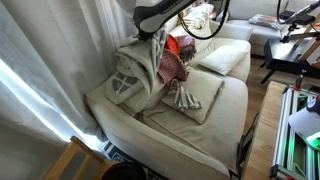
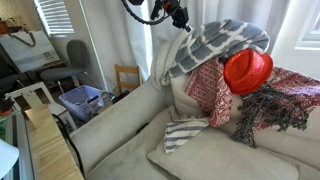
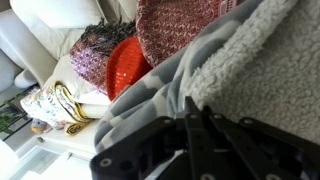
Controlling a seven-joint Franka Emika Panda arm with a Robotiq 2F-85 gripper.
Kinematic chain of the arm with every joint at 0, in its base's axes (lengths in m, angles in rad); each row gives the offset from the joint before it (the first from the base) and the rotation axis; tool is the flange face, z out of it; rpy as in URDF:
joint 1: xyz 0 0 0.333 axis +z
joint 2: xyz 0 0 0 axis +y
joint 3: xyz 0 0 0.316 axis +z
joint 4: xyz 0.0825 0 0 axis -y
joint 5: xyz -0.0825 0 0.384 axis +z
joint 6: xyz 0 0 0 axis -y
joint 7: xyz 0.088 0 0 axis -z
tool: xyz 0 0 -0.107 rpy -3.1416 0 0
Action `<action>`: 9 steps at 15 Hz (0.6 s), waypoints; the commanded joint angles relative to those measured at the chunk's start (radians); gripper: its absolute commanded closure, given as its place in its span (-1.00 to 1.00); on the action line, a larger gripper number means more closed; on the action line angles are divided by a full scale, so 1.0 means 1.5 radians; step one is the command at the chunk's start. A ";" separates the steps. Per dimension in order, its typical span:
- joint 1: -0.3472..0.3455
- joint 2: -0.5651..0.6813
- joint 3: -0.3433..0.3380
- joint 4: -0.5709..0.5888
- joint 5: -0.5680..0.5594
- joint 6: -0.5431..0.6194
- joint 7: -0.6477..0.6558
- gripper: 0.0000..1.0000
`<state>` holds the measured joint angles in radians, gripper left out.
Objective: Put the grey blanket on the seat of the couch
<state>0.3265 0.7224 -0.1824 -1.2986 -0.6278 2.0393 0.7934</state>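
The grey patterned blanket (image 1: 130, 72) is draped over the couch's backrest at its end; in an exterior view (image 2: 215, 42) it lies across the top of the backrest, with a corner drawn up. It fills the right part of the wrist view (image 3: 240, 60) with its fleecy underside. My gripper (image 3: 195, 108) has its fingers closed together on a fold of the blanket, at the top of the backrest (image 2: 178, 18) (image 1: 150, 30). The beige couch seat (image 1: 215, 120) lies below.
A red hat (image 2: 247, 70) and a red woven throw (image 2: 208, 92) sit on the backrest beside the blanket. A striped cloth (image 2: 185, 130) lies on a seat cushion (image 1: 185, 100). A white pillow (image 1: 225, 58) lies further along. A wooden chair (image 2: 127, 78) stands beside the couch.
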 commanded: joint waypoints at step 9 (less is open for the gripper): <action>-0.018 -0.168 -0.031 0.063 -0.205 -0.241 -0.010 0.98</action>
<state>0.3201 0.5444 -0.2196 -1.2116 -0.8203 1.7752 0.7769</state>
